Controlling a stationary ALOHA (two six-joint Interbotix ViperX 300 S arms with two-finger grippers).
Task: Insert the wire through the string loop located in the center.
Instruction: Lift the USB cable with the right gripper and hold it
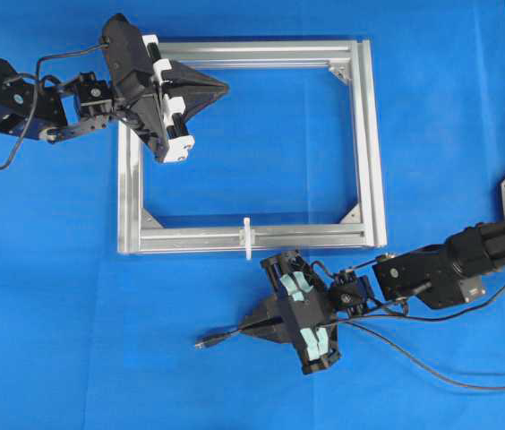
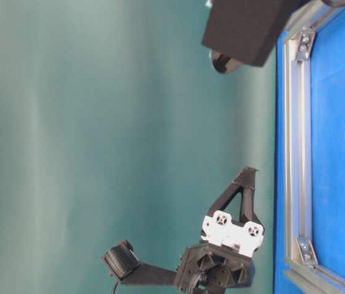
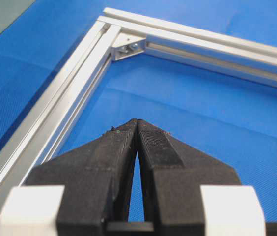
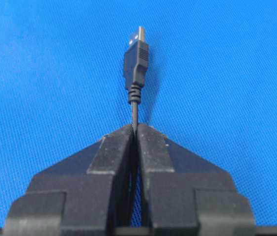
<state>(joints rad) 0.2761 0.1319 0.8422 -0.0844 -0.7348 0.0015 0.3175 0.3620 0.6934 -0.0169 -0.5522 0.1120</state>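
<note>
Right gripper (image 1: 251, 328) clenched on the wire (image 1: 219, 339), just behind the plug; fingertips pressed flat together around the thin cable in the right wrist view, plug (image 4: 136, 59) sticking straight out ahead of them. Left gripper (image 1: 219, 88) closed on nothing, fingers (image 3: 124, 142) meeting at a point, poised over the far left corner of the frame (image 1: 373, 134) and well apart from the work.

String loop (image 1: 246, 237) up and slightly back from the right fingertips in the overhead view, near but not touching, astride the near bar of the frame. Plug pointing away to the left, roughly parallel to that bar, so long axis of the wire about square to the line through the loop. Likely a turn of the tip toward the bar needed before any threading; right arm plainly the nearer one, left arm across the whole frame from the loop.

Wire thin, black, limp, trailing behind the right gripper toward the arm. Plug moulded black with ribbed strain relief and small metal end. Loop white, narrow, upright, stiff-looking. Frame of slotted silver aluminium with corner brackets, on blue cloth (image 1: 55, 313) of fine weave.
</note>
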